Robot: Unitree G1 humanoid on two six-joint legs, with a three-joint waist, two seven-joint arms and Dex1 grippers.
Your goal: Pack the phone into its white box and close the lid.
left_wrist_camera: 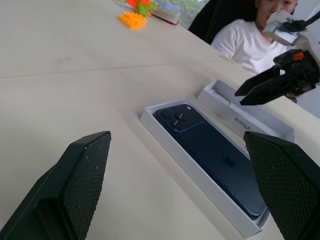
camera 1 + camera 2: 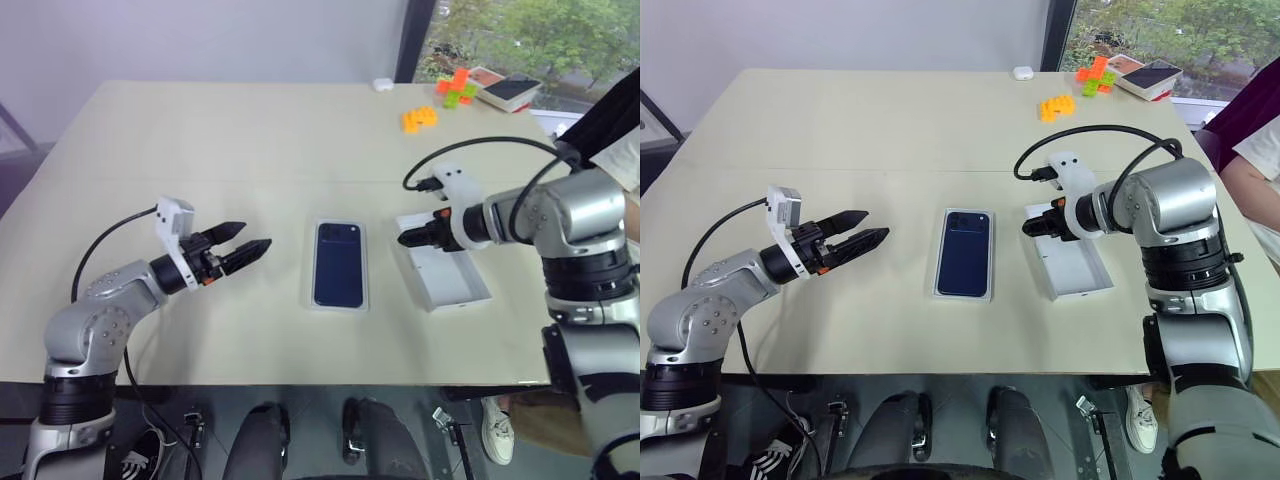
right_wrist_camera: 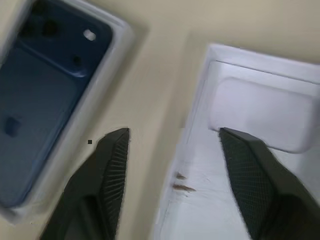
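With the phone (image 2: 338, 264) already in the white box (image 2: 362, 300), both the left gripper (image 2: 246, 248) and right gripper (image 3: 172, 150) were open and empty, the right straddling the lid's (image 2: 447, 279) wall, which might tip if pinched off-centre.

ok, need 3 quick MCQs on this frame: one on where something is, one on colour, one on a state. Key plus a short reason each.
1. Where is the phone?
A. in the white box
B. inside the lid
C. bare on the table

2. What colour is the block pile nearest the lid?
A. blue
B. orange
C. white

3. How does the right gripper stand?
A. shut on the phone
B. shut on the lid
C. open, holding nothing

Key: A, a white rim frames the phone on all sides; B, the block pile is orange; C, the right wrist view shows its fingers spread astride the lid's near wall.
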